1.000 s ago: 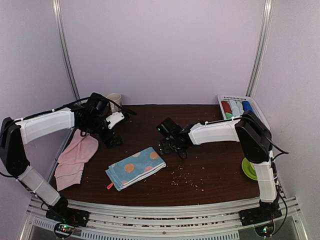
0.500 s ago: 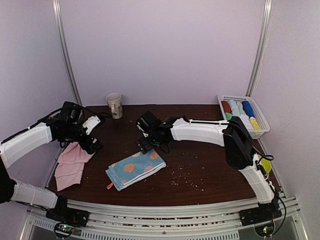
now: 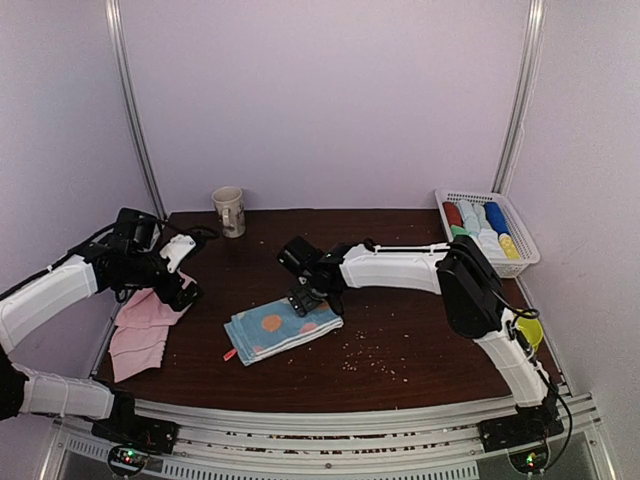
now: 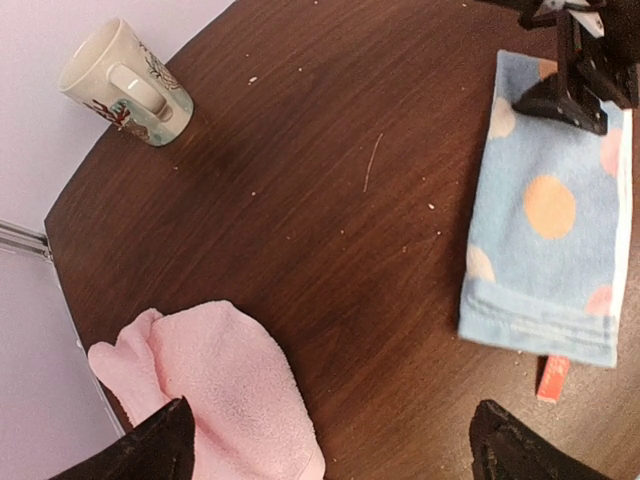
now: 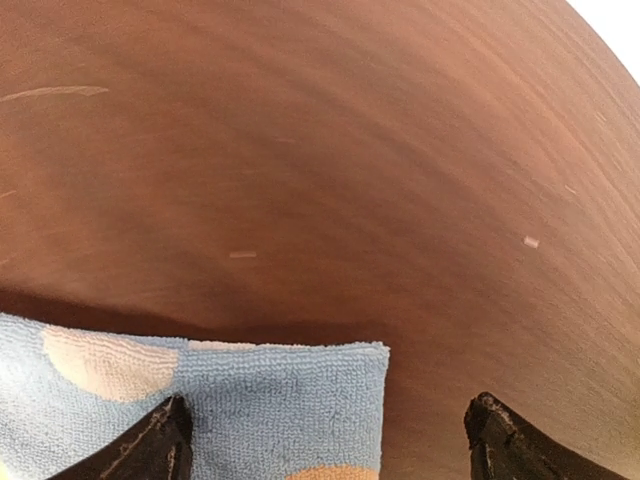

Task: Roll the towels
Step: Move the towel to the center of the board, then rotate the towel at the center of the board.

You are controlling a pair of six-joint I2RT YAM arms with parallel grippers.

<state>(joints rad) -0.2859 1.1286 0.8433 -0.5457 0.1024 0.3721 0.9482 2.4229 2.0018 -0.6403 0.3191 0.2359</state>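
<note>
Blue dotted towel (image 3: 283, 328) lies flat on the worktop (image 3: 410, 300), nearer than the mug (image 3: 229, 210); right fingers (image 5: 155, 440) wide at its corner, left fingers (image 4: 150, 445) wide and empty. Grabbing just one corner could bunch it, crooked roll

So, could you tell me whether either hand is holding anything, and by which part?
Nothing is held. The right hand is open over the blue towel; the left hand is open too.
</note>
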